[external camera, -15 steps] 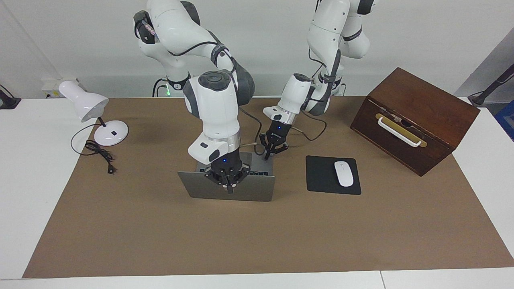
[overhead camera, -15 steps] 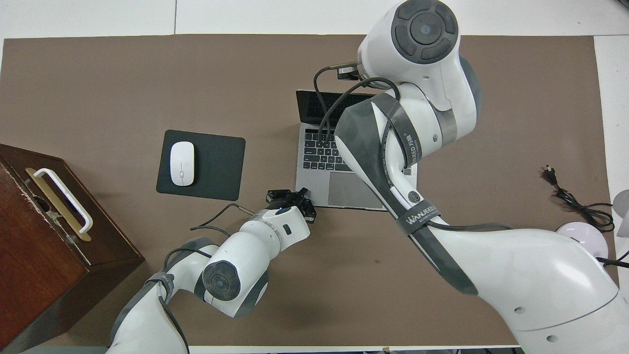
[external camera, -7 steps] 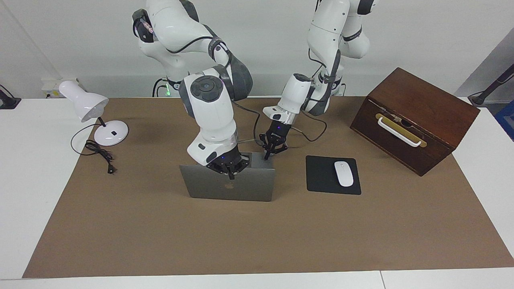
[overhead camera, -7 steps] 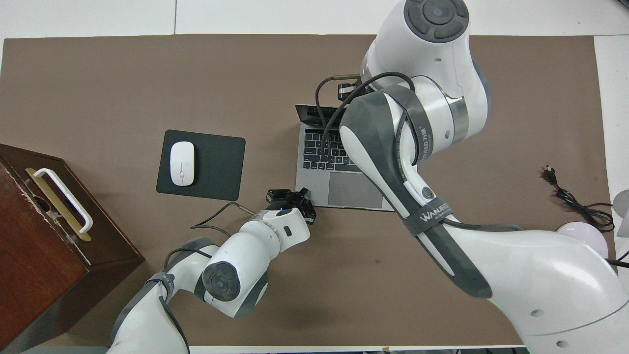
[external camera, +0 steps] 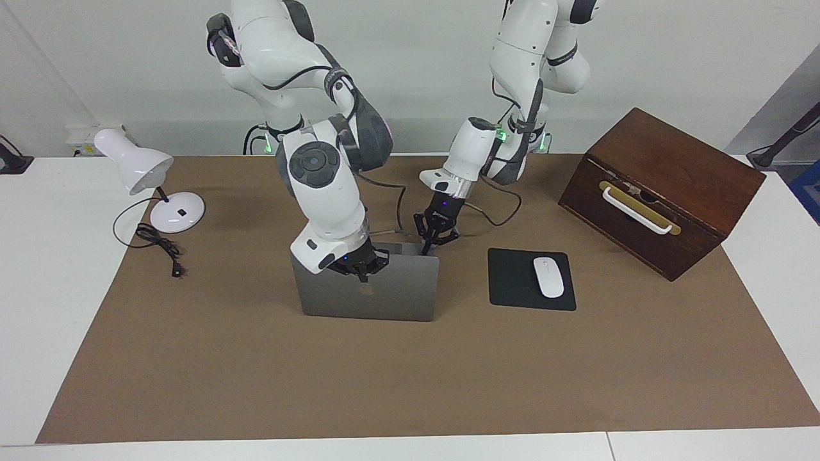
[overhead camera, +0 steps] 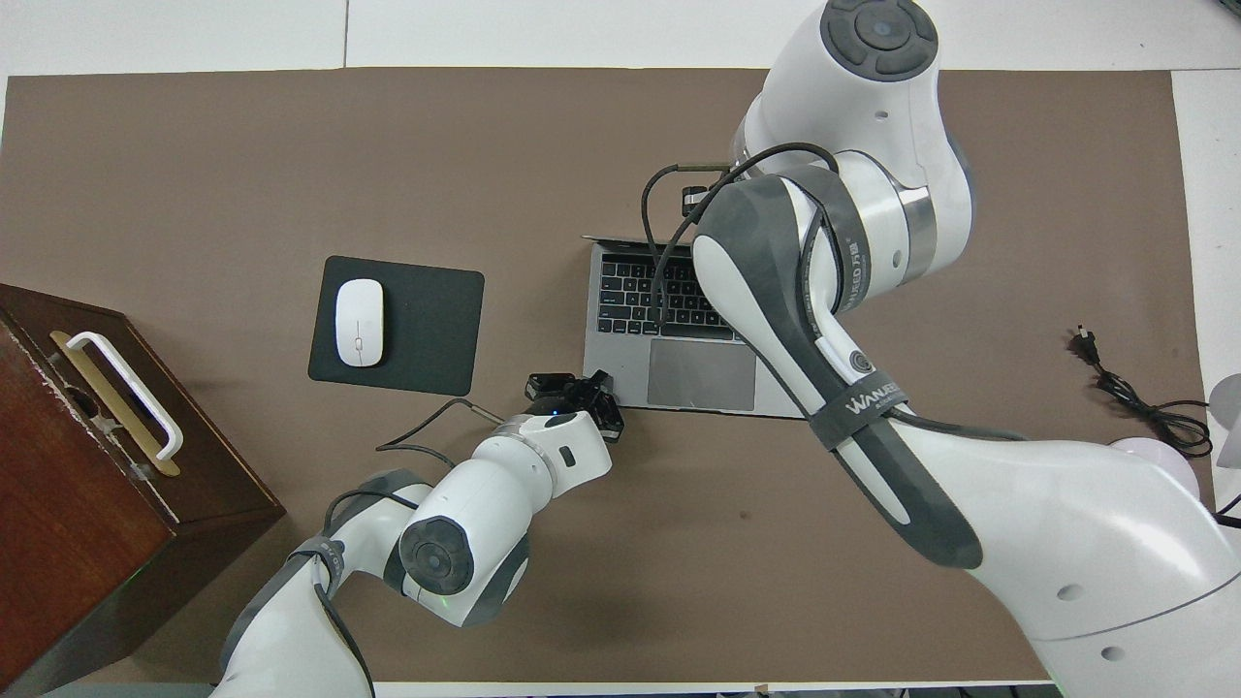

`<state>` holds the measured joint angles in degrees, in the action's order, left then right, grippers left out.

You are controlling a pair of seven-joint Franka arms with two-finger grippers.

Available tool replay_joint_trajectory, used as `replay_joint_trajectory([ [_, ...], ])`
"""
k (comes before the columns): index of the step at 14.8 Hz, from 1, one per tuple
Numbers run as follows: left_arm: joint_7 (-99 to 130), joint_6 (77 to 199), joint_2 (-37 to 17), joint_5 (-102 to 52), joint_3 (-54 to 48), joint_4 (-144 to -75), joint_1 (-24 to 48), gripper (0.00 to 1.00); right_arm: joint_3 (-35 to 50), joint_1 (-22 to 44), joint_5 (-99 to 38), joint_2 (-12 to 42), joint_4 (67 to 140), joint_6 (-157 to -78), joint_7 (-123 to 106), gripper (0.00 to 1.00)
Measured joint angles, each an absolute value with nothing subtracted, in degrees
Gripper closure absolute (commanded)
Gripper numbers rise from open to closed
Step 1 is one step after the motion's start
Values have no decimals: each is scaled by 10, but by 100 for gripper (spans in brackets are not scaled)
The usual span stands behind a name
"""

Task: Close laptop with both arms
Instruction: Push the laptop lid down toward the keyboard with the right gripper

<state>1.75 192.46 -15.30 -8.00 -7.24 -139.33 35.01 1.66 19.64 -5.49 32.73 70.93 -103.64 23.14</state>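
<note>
The laptop (external camera: 368, 288) is set mid-table, its long axis running between the arms' ends, keyboard facing the robots. The lid is raised steeper than 1 second ago, pressed by the right pincer (external camera: 363, 266), its opening indiscernible. The left pincer (external camera: 437, 235), spread wide, is kept at the base's corner.

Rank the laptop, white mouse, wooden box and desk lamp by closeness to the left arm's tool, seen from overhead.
From the left tool:
1. Laptop, right beside it.
2. White mouse, on its pad.
3. Wooden box, at the left arm's end.
4. Desk lamp, at the right arm's end.
</note>
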Motion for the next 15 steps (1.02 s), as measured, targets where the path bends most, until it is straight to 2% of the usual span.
replay_joint_trajectory([
  [6,16,1926,-153,-80,-72,-1393,350,100,17,196,-55,327,741,-1046,231,100],
  [15,3,1927,-154,-80,-73,-1394,350,100,17,197,-55,328,813,-1135,231,100],
])
